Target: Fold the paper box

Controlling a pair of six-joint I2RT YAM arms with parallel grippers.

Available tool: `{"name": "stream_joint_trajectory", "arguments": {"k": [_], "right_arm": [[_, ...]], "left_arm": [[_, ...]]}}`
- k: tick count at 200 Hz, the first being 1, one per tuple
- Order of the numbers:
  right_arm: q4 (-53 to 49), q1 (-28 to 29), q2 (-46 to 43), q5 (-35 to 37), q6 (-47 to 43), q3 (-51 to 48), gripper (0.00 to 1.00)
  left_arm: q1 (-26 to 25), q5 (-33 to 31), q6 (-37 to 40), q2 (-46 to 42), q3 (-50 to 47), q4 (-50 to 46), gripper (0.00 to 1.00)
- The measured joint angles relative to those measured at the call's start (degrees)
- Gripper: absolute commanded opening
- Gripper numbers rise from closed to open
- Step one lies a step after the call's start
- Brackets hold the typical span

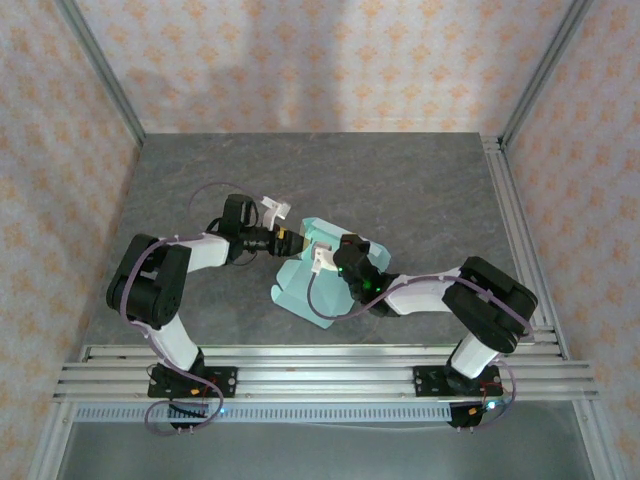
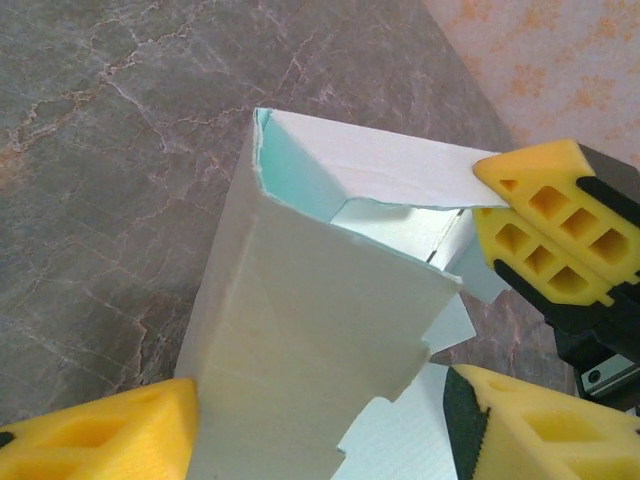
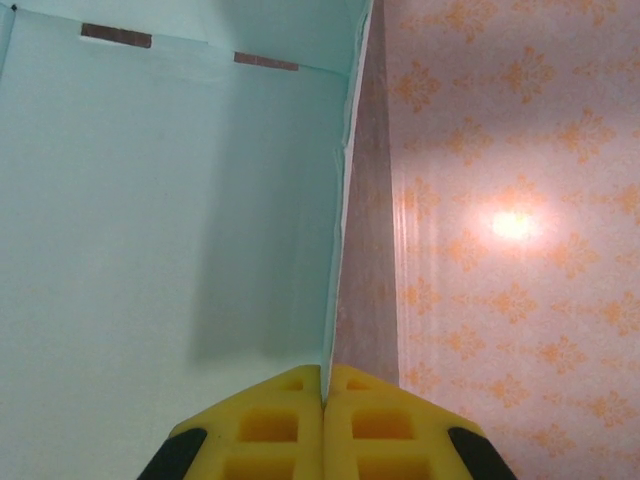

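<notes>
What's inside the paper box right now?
Inside the paper box, bare mint-green inner walls and a folded-in flap show. Its near wall covers the bottom, so anything there is hidden. The right hand pinches one wall's edge.

Right pincer (image 3: pixel 323 388) tight on paper box (image 3: pixel 170 200)

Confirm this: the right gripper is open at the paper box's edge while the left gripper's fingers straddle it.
Not open: the right wrist view shows the right gripper shut on an edge of the paper box. The left gripper's fingers do straddle it.
</notes>
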Motion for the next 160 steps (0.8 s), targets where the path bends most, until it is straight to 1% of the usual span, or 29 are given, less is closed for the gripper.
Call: {"name": "stream_joint_trajectory", "arguments": {"k": [47,57,73,97,113,128,131,136,160], "right_arm": [[-1.0,0.0,-0.3,0.0,1.2,0.0,0.00],[-1.2,0.0,-0.4,0.0,1.3,0.0,0.00],[-1.4,0.0,-0.5,0.0,1.5,0.0,0.00],[-1.7,0.0,-0.5,0.0,1.9,0.0,0.00],[-1.8,0.0,-0.5,0.0,2.3,0.0,0.00],[-1.8,0.0,-0.5,0.0,2.5,0.0,0.00],[-1.8,0.0,-0.5,0.0,2.5,0.0,0.00],[-1.8,0.0,-0.5,0.0,2.6,0.0,0.00],[-1.9,0.0,-0.5,0.0,2.6,0.0,0.00]], "left_arm": [[0.0,-0.8,-2.0,-0.4,-1.3,3.7,0.64],[0.0,-1.5,-2.6,-0.4,-1.5,4.7,0.67],[0.2,-3.3,-4.2,-0.5,-2.7,8.0,0.69],[2.2,-5.5,-7.3,-1.6,-6.5,12.9,0.69],[4.0,-7.3,-9.2,-2.5,-8.3,15.6,0.65],[5.3,-9.0,-11.1,-3.3,-9.4,18.2,0.63],[5.5,-9.1,-11.4,-3.3,-9.4,18.6,0.62],[5.7,-9.3,-11.8,-3.4,-9.4,18.9,0.58],[5.6,-8.8,-12.2,-2.8,-8.9,19.5,0.55]]}}
